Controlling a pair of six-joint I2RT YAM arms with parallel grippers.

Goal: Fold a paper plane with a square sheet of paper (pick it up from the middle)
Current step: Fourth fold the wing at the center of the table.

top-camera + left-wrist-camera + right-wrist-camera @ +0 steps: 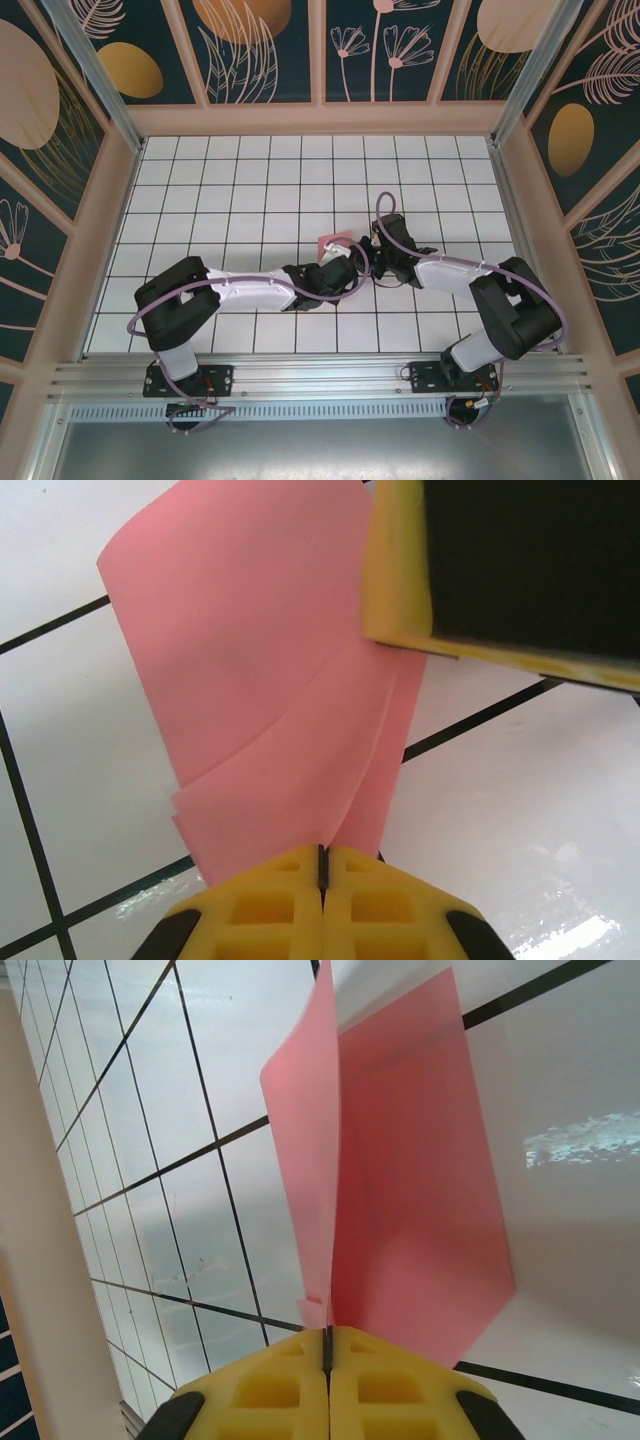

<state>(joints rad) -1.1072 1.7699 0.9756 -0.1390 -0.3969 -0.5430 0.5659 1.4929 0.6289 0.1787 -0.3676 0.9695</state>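
The square sheet of paper (270,680), doubled over in loose layers, was held up off the tabletop (230,200) near its middle. The left hand (322,865) and right hand (328,1335) each clenched an edge. This looked like an early fold; next, the edges likely needed aligning and the crease pressing flat.

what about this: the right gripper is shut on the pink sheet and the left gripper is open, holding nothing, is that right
Not quite. The left gripper is not open: the left wrist view shows its jaws closed together on the lower edge of the pink sheet. The right gripper is shut on the sheet, as you said.
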